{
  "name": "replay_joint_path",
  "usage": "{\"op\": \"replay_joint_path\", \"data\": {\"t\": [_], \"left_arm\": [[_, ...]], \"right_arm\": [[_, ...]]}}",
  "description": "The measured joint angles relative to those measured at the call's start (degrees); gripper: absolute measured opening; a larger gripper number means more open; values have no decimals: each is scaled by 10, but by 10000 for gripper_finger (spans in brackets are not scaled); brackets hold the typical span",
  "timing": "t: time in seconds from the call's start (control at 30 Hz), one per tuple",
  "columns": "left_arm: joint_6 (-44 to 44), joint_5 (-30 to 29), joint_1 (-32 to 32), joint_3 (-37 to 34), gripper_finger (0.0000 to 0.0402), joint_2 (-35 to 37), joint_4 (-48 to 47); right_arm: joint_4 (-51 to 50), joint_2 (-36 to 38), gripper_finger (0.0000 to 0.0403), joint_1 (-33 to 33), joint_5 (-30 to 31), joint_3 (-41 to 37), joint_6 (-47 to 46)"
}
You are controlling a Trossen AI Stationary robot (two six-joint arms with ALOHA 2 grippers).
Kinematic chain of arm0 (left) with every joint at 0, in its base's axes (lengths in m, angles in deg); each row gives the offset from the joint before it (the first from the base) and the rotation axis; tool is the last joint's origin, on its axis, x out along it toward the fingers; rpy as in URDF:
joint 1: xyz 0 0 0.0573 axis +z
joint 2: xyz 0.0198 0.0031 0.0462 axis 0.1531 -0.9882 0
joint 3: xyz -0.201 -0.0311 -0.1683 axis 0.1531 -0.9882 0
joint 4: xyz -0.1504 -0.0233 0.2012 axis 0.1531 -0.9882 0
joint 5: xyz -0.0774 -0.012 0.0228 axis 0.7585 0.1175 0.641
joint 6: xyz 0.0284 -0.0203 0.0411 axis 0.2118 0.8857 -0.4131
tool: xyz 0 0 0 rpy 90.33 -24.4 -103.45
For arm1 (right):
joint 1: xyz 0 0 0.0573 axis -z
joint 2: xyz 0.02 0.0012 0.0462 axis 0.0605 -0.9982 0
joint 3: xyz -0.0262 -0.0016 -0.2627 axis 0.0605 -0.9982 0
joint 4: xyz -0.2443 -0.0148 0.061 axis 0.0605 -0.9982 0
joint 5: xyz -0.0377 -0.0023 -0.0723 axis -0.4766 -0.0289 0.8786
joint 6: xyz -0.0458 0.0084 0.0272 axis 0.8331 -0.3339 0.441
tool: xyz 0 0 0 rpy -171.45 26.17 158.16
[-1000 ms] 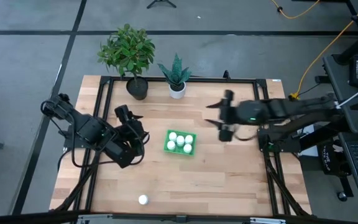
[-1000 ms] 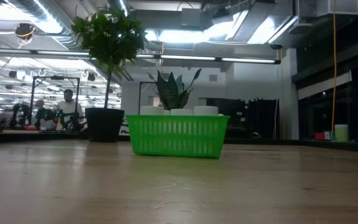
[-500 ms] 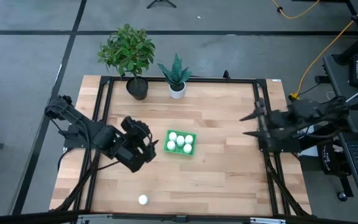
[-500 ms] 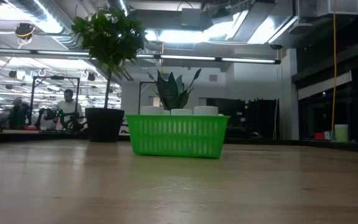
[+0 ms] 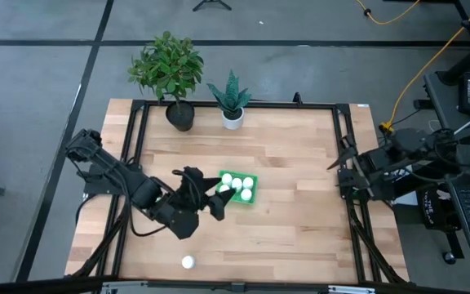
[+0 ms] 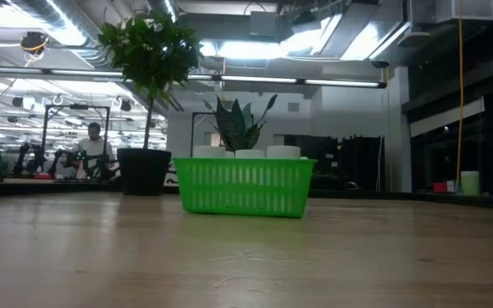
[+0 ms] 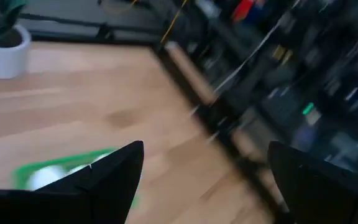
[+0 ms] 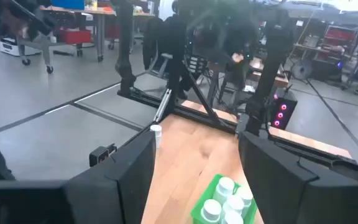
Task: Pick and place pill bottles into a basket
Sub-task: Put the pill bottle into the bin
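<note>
the left hand (image 5: 212, 198) is open - its arm is held high and reaches toward the middle. the right hand (image 5: 343, 155) is open too, pulled back at the side.

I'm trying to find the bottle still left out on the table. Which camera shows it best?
The high view: the lone pill bottle stands near the table's front edge, far from the green basket. The right wrist view shows it small; the low and left wrist views miss it.

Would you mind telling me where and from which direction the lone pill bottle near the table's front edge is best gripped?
The lone pill bottle seems to stand upright, its round cap facing up. Grip its cylindrical sides just below the cap, descending from straight above; nothing crowds it. The left gripper, open, is nearer.
</note>
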Motion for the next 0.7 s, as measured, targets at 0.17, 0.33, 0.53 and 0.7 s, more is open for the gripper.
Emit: {"op": "replay_joint_path", "data": {"t": [0.17,0.33,0.53,0.7], "left_arm": [[-73,-27,10,0,336,0,116],[-123,-27,39,0,336,0,151],[-172,-5,51,0,336,0,148],[-202,-18,53,0,336,0,135]], "right_arm": [[-8,-7,233,0,1,0,-11],[-11,-6,233,0,2,0,-4],[-11,-6,233,0,2,0,2],[-11,-6,233,0,2,0,3]]}}
